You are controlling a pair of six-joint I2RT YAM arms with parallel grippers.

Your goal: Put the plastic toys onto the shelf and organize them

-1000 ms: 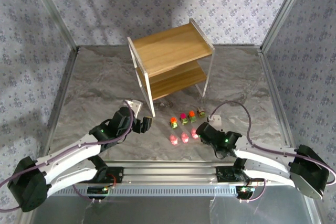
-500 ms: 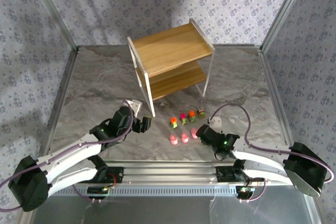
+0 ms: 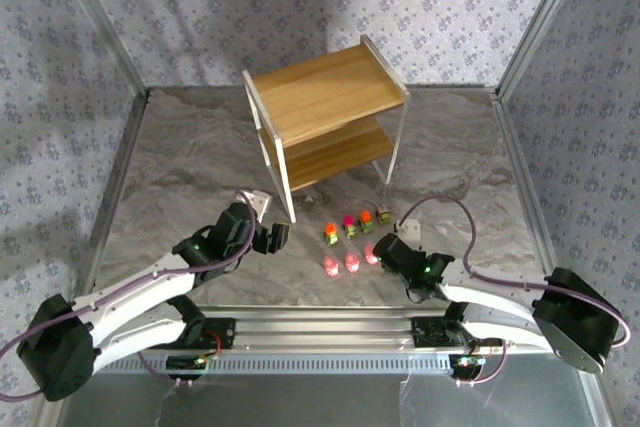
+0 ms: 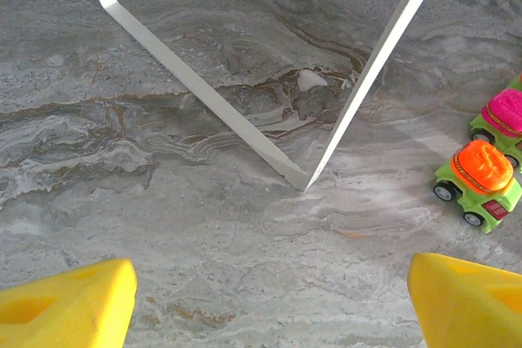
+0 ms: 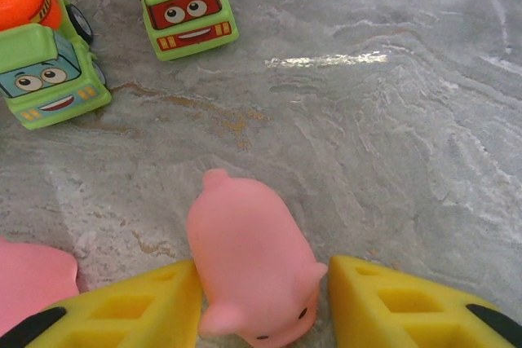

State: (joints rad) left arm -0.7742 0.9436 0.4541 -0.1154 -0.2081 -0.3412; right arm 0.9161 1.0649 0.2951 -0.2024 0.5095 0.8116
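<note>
On the table in front of the shelf (image 3: 330,112) stand several little yellow-green trucks (image 3: 350,227) in a row, with three pink figures (image 3: 351,262) in a row nearer me. My right gripper (image 3: 383,247) (image 5: 261,307) is down at the rightmost pink figure (image 3: 371,254) (image 5: 249,270), which lies on the table. Its left yellow finger (image 5: 122,307) presses the toy's side and its right finger (image 5: 391,299) is at the toy's ear. My left gripper (image 3: 278,237) (image 4: 273,299) hovers open beside the shelf's front leg (image 4: 351,95), with nothing between its fingers (image 4: 65,307).
An orange-topped truck (image 4: 481,181) and a magenta-topped one (image 4: 506,116) sit right of the left gripper. Two trucks (image 5: 45,63) (image 5: 183,2) stand just ahead of the right gripper, with another pink figure (image 5: 28,279) at its left. Patterned walls and metal posts enclose the table (image 3: 180,177).
The right gripper's jaws have narrowed around the pink figure, and that arm's elbow has shifted slightly left. The left arm has barely moved.
</note>
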